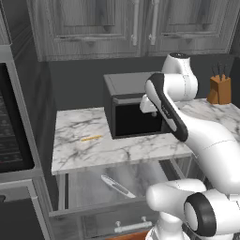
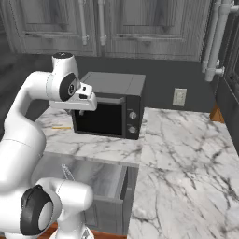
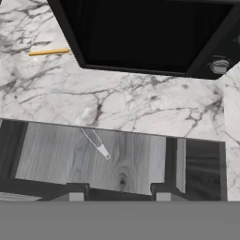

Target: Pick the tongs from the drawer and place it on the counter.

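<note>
A: Where do we stand on the job?

B: We judge we're at the approach, before any grasp. The drawer (image 3: 93,159) is pulled open under the counter (image 3: 140,103), and the tongs (image 3: 96,143) lie on its floor, untouched.

A: And our gripper (image 3: 115,197)?

B: It hangs high over the open drawer, looking straight down from above the counter edge. In the hand view the two fingertips (image 3: 75,194) stand well apart with nothing between them, so the jaws are released.

A: Where do the tongs sit against those jaws?

B: In the hand view they lie at about 11 o'clock from the midpoint between the tips, running slantwise from 11 toward 5, the joined end nearer us. From the left base view the tongs (image 1: 117,186) rest near the middle of the drawer floor, well below the hand.

A: So what does the next move call for?

B: A long descent into the drawer, a small shift toward 11 o'clock, and, we think, a wrist turn so the jaws cross the slim arms.

A: Anything to avoid?

B: The orange stick (image 3: 48,52) beside the microwave (image 3: 150,33) is not ours.
</note>
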